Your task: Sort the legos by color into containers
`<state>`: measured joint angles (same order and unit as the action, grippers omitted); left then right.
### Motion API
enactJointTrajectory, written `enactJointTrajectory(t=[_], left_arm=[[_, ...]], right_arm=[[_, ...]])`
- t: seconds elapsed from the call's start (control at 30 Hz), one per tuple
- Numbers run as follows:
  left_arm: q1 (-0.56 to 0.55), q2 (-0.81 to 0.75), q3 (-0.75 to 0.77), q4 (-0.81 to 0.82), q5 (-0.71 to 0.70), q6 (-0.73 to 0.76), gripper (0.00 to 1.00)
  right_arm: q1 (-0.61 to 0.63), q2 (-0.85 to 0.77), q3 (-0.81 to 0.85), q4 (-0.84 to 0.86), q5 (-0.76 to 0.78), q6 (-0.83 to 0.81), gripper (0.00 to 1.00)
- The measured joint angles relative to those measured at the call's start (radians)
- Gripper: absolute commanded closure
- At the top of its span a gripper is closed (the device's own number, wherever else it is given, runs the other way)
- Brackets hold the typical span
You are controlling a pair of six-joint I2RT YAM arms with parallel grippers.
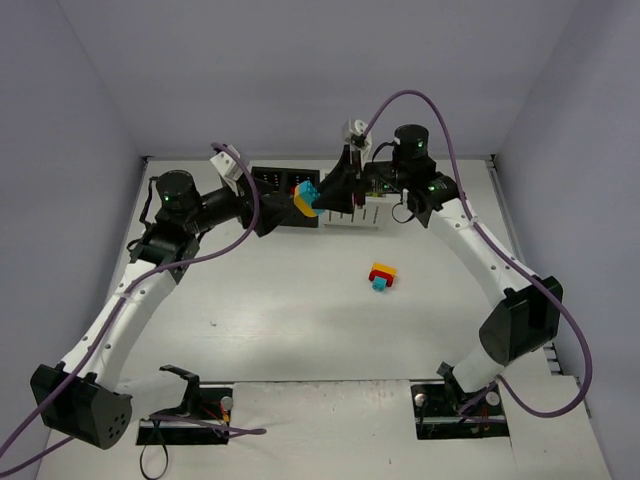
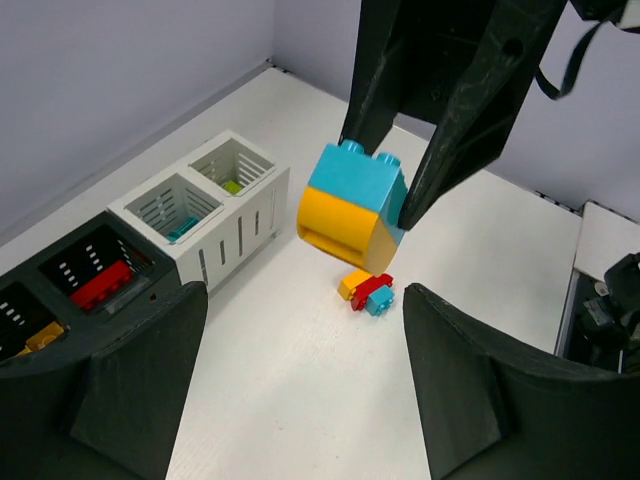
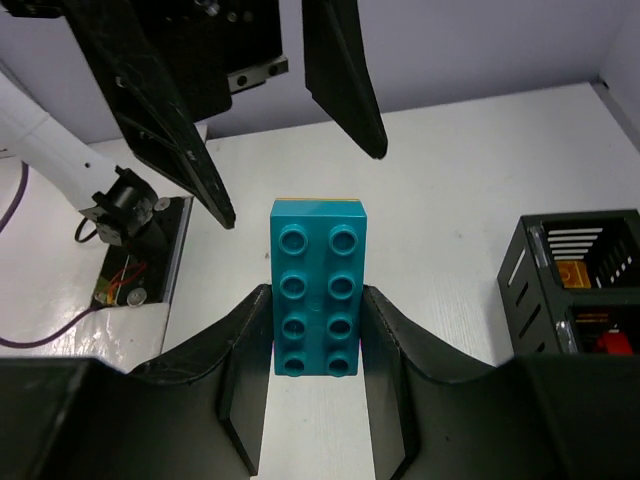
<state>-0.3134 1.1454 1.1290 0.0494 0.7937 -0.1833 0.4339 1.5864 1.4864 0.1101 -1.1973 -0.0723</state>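
**Teal-and-yellow brick pair held in the air beside the bins**

A teal-blue studded plastic brick [image 3: 316, 300], stacked on a yellow plastic brick [image 2: 338, 228], is clamped between the fingers of the right gripper [image 3: 315, 305]. The fingers are pressed against the long sides of the pair. The pair is held off the white table [image 1: 300, 300], tilted, just in front of the row of slotted square bins.

The left gripper [image 2: 305, 295] is pointed at the held pair from the opposite side. Its fingers are spread wide, and nothing is held or touched by them.

A small loose clump of red, yellow and teal bricks [image 1: 382, 276] is seen lying on the table, well apart from both grippers.

In the left wrist view the two white slotted bins [image 2: 240, 235] are joined to the two black slotted bins [image 2: 150, 290]. A red brick [image 2: 100, 285] is seen in one black bin and an orange-yellow piece [image 2: 42, 338] in the other. A teal piece [image 2: 180, 229] lies in the nearer white bin and a green piece [image 2: 232, 186] in the farther one.
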Motion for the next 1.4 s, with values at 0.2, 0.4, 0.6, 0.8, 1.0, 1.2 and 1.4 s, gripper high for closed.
enactJointTrajectory(t=[0.2, 0.4, 0.6, 0.8, 1.0, 1.2, 1.4], left_arm=[[0.0, 0.025, 0.055, -0.011, 0.09, 0.027, 0.28], [0.0, 0.042, 0.082, -0.006, 0.163, 0.038, 0.29], [0.0, 0.072, 0.087, 0.019, 0.195, 0.035, 0.29], [-0.002, 0.087, 0.087, 0.065, 0.219, 0.003, 0.29], [-0.007, 0.089, 0.087, 0.135, 0.239, -0.043, 0.29], [-0.021, 0.096, 0.087, 0.172, 0.25, -0.061, 0.29], [-0.039, 0.143, 0.087, 0.187, 0.253, -0.064, 0.32]], right_arm=[[-0.022, 0.0, 0.053, 0.021, -0.121, -0.001, 1.0], [-0.021, 0.0, 0.066, 0.032, -0.191, 0.0, 1.0], [-0.02, 0.0, 0.066, 0.042, -0.215, 0.005, 1.0], [-0.02, 0.001, 0.066, 0.051, -0.22, 0.017, 1.0], [-0.02, 0.004, 0.066, 0.056, -0.221, 0.02, 1.0], [-0.013, 0.019, 0.066, 0.06, -0.221, 0.026, 1.0], [-0.005, 0.031, 0.066, 0.066, -0.221, 0.035, 1.0]])
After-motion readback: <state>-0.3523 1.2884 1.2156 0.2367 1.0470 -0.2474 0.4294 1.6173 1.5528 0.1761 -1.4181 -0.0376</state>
